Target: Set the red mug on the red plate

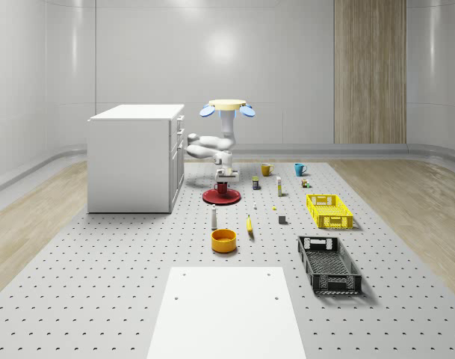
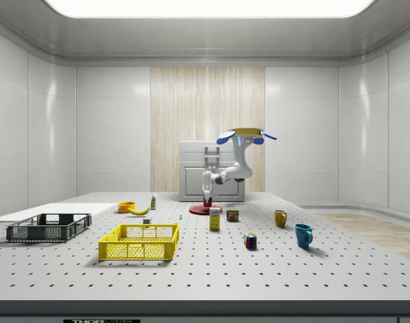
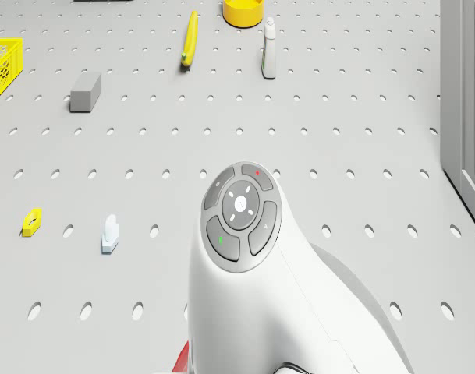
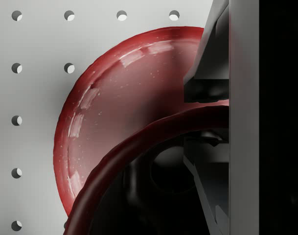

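Observation:
The red plate (image 1: 221, 197) lies on the pegboard floor beside the white cabinet (image 1: 134, 157). The drone (image 1: 227, 108) hovers above it, with its arm bent downward. My gripper (image 1: 223, 179) hangs straight over the plate, shut on the rim of the red mug (image 1: 222, 188). The mug sits at the plate's middle; I cannot tell whether it touches the plate. From the side, the gripper (image 2: 207, 194) holds the mug (image 2: 207, 202) upright just above the plate (image 2: 206, 210). In the wrist view the mug's dark red rim (image 4: 134, 152) runs between the fingers (image 4: 207, 78), with the plate (image 4: 114, 93) beneath.
The cabinet stands close on the whole-scene view's left of the plate. Nearby on the floor are a white bottle (image 1: 214, 217), an orange bowl (image 1: 223, 240), a banana (image 1: 249, 224), a yellow crate (image 1: 329, 211), a black crate (image 1: 329, 263) and two more mugs (image 1: 266, 170).

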